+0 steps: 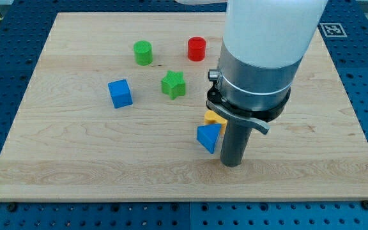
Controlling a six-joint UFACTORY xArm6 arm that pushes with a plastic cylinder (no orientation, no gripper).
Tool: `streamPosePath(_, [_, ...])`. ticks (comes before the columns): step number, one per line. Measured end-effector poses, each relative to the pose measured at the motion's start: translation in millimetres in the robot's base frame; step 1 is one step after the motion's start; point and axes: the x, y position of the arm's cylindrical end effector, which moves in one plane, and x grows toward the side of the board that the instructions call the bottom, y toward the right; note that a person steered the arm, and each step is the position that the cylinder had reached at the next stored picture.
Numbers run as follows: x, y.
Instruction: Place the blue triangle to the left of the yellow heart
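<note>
The blue triangle (208, 137) lies on the wooden board (75, 160) a little right of centre. The yellow heart (213, 117) is just above it and touches it; the arm hides most of the heart. My tip (232, 163) is the lower end of the dark rod. It stands right next to the blue triangle's right side, slightly lower in the view. The arm's wide white and grey body covers the board above the tip.
A blue cube (120, 93) sits to the left. A green star (173, 84) is at centre, a green cylinder (143, 52) and a red cylinder (197, 48) near the top. A blue perforated table surrounds the board.
</note>
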Motion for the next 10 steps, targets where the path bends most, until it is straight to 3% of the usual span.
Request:
streamPosePath(4, [-18,-15])
streamPosePath(7, [-21,-67])
streamPosePath(10, [-23,4])
